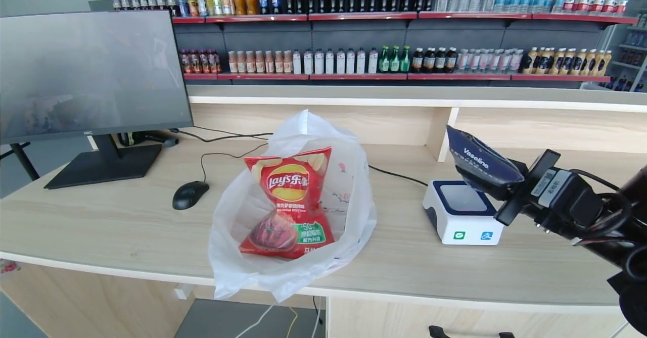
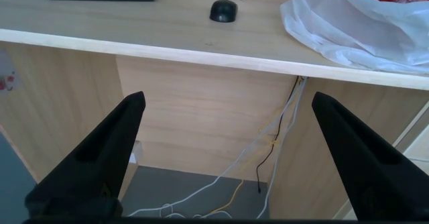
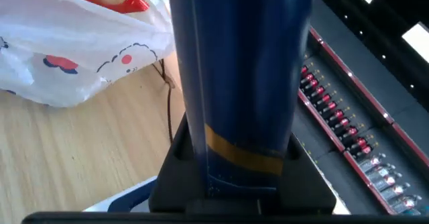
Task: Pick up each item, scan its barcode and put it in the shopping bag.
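Note:
My right gripper (image 1: 500, 187) is shut on a dark blue tube (image 1: 477, 162) and holds it tilted just above the white barcode scanner (image 1: 462, 211) at the right of the counter. In the right wrist view the blue tube (image 3: 241, 70) stands up between the jaws, with the scanner (image 3: 127, 197) below. The white plastic shopping bag (image 1: 237, 216) lies open mid-counter. It holds a red chips bag (image 1: 290, 181). My left gripper (image 2: 226, 103) is held open and empty just above and in front of the counter's front edge.
A monitor (image 1: 91, 75) on its stand and a black mouse (image 1: 190, 194) sit at the counter's left, with cables running behind the bag. A raised ledge and bottle shelves (image 1: 394, 19) stand at the back. Loose cables (image 2: 275, 150) hang under the counter.

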`<state>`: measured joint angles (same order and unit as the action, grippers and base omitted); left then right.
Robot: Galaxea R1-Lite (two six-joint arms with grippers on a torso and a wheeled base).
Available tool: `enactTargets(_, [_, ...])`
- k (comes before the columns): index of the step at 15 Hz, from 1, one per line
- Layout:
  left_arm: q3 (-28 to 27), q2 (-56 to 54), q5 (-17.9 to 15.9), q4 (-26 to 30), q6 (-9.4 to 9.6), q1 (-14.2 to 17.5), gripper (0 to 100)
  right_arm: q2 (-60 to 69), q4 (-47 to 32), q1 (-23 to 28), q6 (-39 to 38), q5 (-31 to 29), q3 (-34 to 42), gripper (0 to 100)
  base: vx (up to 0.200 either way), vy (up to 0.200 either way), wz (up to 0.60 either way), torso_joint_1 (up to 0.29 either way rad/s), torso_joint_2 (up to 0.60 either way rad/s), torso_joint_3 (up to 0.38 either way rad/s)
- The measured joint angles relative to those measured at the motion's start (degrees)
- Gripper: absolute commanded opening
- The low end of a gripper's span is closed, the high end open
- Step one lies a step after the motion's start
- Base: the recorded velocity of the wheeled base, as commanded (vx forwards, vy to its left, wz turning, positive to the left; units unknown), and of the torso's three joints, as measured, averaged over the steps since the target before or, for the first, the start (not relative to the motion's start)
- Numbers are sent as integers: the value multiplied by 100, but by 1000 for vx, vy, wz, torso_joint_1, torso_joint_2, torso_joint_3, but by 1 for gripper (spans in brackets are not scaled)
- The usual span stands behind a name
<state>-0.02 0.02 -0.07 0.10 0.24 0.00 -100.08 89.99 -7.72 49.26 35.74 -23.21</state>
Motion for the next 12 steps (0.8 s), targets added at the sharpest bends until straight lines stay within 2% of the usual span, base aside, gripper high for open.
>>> enactTargets(5, [2, 0, -2, 0, 2, 0, 100, -344, -2, 581, 674, 1103, -117, 0, 0, 0, 0, 0, 0, 0])
enactTargets(12, [0, 0, -2, 0, 0, 0, 100, -586, -7, 646, 945, 1341, -84, 0, 0, 0, 0, 0, 0, 0])
